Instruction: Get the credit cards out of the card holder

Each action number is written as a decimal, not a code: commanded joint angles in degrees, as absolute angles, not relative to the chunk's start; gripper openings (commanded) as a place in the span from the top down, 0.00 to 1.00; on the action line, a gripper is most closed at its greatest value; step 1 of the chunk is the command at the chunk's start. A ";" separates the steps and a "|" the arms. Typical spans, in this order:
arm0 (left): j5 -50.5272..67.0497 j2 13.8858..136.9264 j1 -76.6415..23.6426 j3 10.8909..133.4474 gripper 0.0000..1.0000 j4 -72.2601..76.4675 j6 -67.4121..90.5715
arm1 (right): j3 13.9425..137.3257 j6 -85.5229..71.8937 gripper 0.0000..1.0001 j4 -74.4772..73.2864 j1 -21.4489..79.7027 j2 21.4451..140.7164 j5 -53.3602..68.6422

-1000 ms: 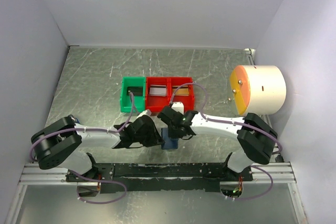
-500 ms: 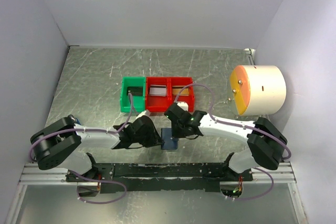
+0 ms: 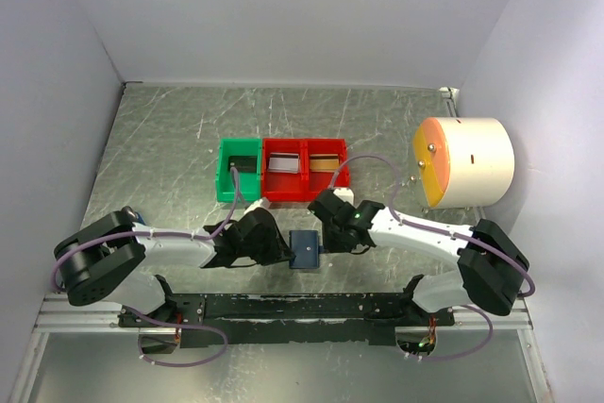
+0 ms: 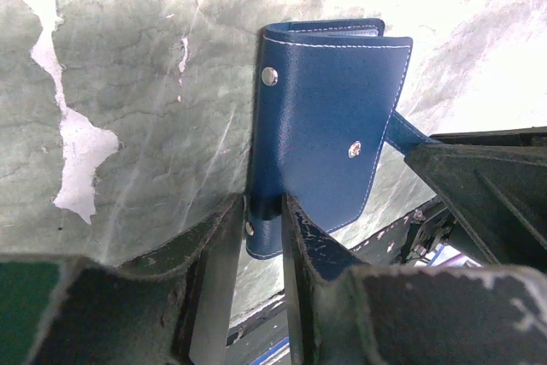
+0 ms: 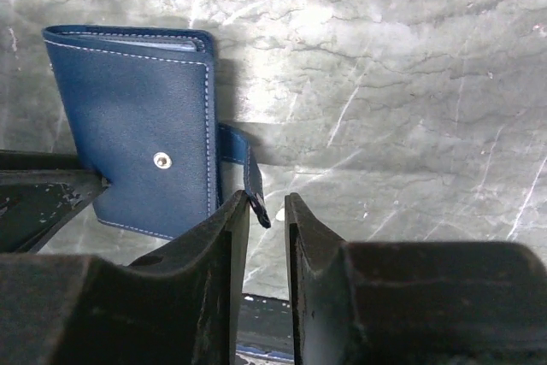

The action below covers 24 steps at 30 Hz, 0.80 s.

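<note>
The card holder (image 3: pixel 305 249), a dark navy folded wallet, lies flat on the table between both grippers. My left gripper (image 3: pixel 285 250) is shut on the card holder (image 4: pixel 329 143) at its lower left edge, its own jaws (image 4: pixel 263 207) pinching the leather. My right gripper (image 3: pixel 327 241) is just right of it and open (image 5: pixel 267 203). The snap tab (image 5: pixel 244 160) hangs loose beside the right gripper's left finger, not pinched. The card holder (image 5: pixel 137 134) is folded shut. A grey credit card (image 3: pixel 283 164) and a tan one (image 3: pixel 324 164) lie in the red bins.
A green bin (image 3: pixel 238 170) and two red bins (image 3: pixel 304 181) sit in a row just behind the grippers. A large white cylinder with an orange face (image 3: pixel 462 161) stands at the right. White walls enclose the table on three sides.
My right gripper has pulled back to the right of the card holder and its jaws have parted, letting the snap tab go. The left gripper and the holder have stayed put.
</note>
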State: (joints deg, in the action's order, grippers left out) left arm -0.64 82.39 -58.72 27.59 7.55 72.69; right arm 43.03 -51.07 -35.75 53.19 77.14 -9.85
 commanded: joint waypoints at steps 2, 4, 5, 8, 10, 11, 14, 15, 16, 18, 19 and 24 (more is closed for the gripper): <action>-3.62 83.10 -59.07 27.23 0.63 -1.91 70.54 | 42.06 -50.73 0.76 -34.93 52.05 76.28 -9.22; -3.58 83.06 -59.06 27.32 0.62 -2.13 70.49 | 42.07 -50.35 0.77 -34.00 51.53 76.42 -8.44; -3.56 82.97 -59.06 27.33 0.63 -2.18 70.55 | 41.91 -50.22 0.79 -33.48 51.54 76.50 -8.20; -3.64 82.60 -59.07 26.97 0.62 -2.04 70.81 | 41.01 -49.53 0.81 -31.60 51.08 76.66 -6.72; -3.77 82.18 -59.08 26.89 0.62 -2.17 70.84 | 40.34 -48.97 0.82 -30.07 50.74 76.97 -5.36; -3.93 81.87 -59.10 26.87 0.62 -2.34 70.88 | 40.03 -48.67 0.84 -29.50 50.47 77.14 -4.80; -4.53 80.70 -59.06 26.98 0.60 -3.14 70.99 | 39.84 -48.43 0.93 -28.46 50.36 76.62 -4.23; -5.01 79.94 -59.06 27.04 0.59 -3.80 71.13 | 39.88 -48.47 0.95 -28.43 50.35 76.23 -4.33; -5.62 79.10 -59.06 27.12 0.56 -4.66 71.40 | 40.01 -48.51 0.98 -28.59 50.36 75.67 -4.51; -7.28 76.73 -59.06 27.18 0.48 -6.86 71.69 | 40.35 -48.38 1.00 -28.77 50.36 74.41 -4.73; -8.33 75.04 -59.06 27.13 0.45 -7.91 71.72 | 40.53 -48.22 1.00 -28.74 50.41 73.69 -4.62; -14.70 63.06 -59.06 28.15 0.16 -16.25 70.82 | 42.22 -47.86 1.00 -29.22 50.36 70.70 -3.48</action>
State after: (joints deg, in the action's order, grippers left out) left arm -7.01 71.05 -58.72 27.66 -6.39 72.12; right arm 40.18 -48.66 -29.85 50.61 73.49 -4.27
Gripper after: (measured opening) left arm 0.761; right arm 0.046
